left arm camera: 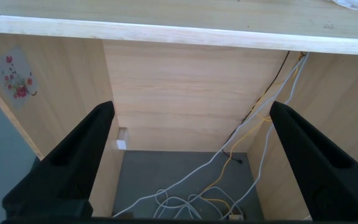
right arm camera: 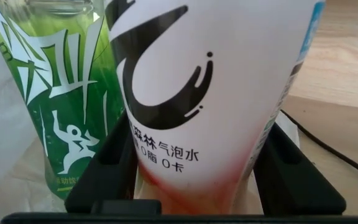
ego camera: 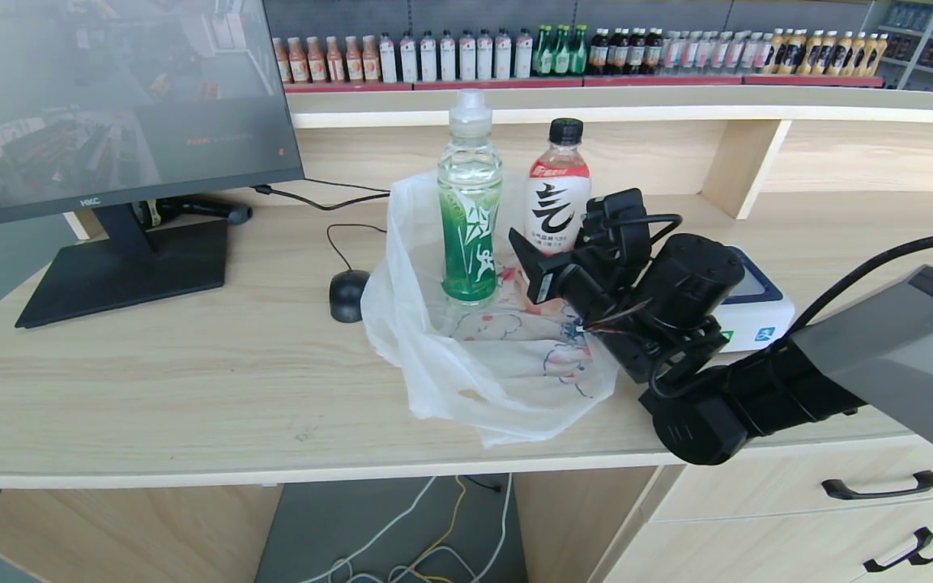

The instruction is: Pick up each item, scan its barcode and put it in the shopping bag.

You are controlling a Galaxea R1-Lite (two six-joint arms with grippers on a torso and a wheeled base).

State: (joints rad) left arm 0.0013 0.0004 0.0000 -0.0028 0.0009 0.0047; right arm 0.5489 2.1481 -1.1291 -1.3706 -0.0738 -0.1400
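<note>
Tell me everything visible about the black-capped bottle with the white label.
The white-labelled bottle is clear plastic with a black cap, a white wrap bearing a black brush mark, and a pinkish-red band at the bottom. It stands upright beside the green-labelled bottle, at the shopping bag's far edge. The right gripper clamps its lower part, a finger on each side.

Shop: drink shelves, checkout counter.

Wooden counter with bag, monitor, mouse

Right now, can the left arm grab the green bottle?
Probably not yet: the left gripper hangs open below the counter, while the green bottle stands on top.
</note>
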